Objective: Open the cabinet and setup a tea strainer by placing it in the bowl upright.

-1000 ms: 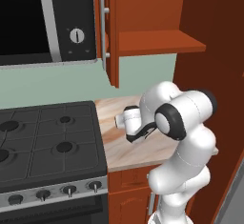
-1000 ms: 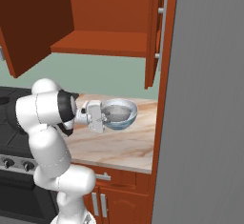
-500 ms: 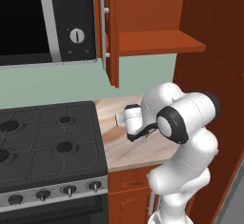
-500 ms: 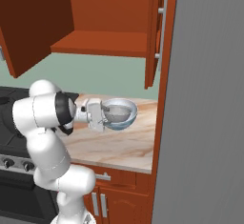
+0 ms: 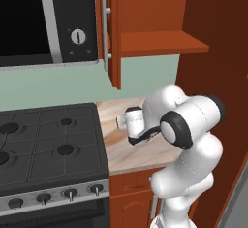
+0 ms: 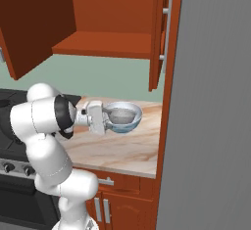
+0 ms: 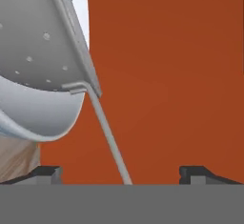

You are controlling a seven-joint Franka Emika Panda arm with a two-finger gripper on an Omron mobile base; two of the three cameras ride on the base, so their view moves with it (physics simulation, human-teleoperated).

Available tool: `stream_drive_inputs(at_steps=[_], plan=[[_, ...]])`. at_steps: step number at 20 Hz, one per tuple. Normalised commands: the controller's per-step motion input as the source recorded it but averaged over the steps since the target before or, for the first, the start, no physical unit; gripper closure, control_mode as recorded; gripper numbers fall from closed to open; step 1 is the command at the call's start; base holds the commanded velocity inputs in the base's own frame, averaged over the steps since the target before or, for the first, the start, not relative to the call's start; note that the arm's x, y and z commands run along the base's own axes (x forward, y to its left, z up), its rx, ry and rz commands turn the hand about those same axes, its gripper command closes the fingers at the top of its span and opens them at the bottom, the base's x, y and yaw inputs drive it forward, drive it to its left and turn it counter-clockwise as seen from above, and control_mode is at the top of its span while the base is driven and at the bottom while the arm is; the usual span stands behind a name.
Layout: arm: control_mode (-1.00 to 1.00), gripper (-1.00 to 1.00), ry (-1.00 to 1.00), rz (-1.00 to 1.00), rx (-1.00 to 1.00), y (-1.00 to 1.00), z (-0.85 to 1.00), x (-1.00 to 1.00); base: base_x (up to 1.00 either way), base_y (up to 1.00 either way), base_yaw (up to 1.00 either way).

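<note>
The cabinet stands with both doors swung out, its shelf bare; the right door shows its silver bar handle edge-on. On the counter below sits the bowl, with the grey tea strainer resting in it. My gripper is level with the bowl at its left rim. In the hand view the strainer lies in the bowl, and its thin handle runs down between my fingertips, which stand wide apart and clear of it. My gripper is open.
A black-and-silver microwave hangs above the gas stove to the left. The open left door juts out over the marbled counter. A tall reddish panel and a grey wall close off the right.
</note>
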Motion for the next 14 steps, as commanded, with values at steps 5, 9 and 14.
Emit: stream_drive_inputs(at_steps=[5,9,14], plan=[[-1.00,-1.00,0.05,0.00,0.02,0.21,0.00,-0.20,0.00,0.00,0.00],[-1.00,-1.00,0.02,0.00,0.12,0.28,0.00,-0.13,0.00,0.00,0.00],[-1.00,-1.00,0.00,0.00,0.21,0.18,0.00,-0.19,0.00,0.00,0.00]])
